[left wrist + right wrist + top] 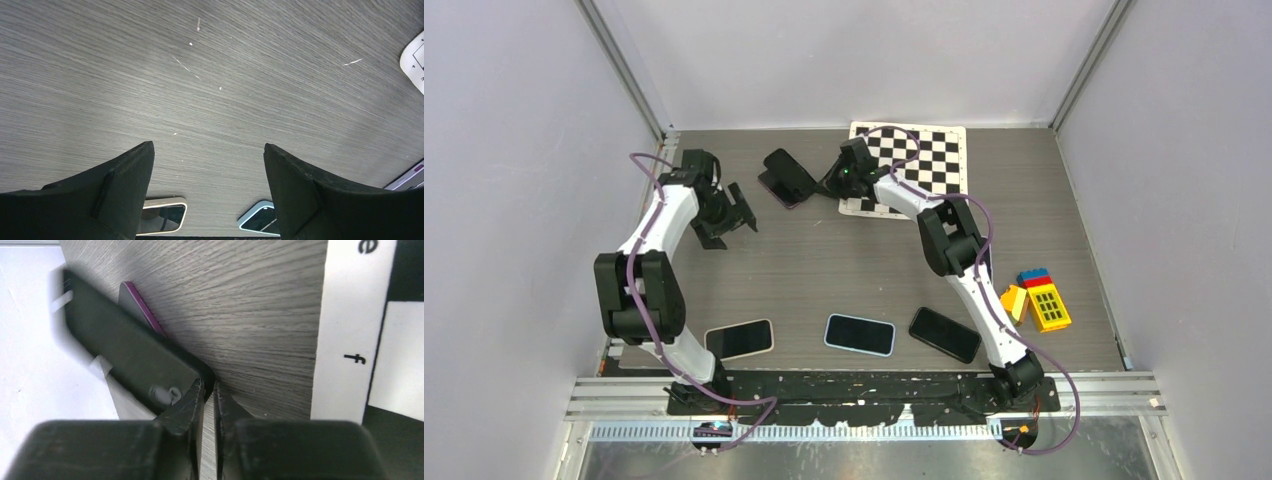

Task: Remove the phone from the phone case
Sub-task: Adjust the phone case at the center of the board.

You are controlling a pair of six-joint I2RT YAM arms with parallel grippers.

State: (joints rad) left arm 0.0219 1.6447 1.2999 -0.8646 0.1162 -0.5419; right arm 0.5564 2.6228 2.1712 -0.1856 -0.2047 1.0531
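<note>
right gripper [209, 385] nearly closed at phone [135, 357] corner, unclear from above; left gripper [207, 146] wide.

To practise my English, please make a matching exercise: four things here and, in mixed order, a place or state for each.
1 left gripper
2 right gripper
3 checkerboard
4 toy blocks

a at the far edge of the table
b nearly closed, at the corner of the black case
c open, above the table
d near the table's right side

Pairs: 1-c, 2-b, 3-a, 4-d
</note>
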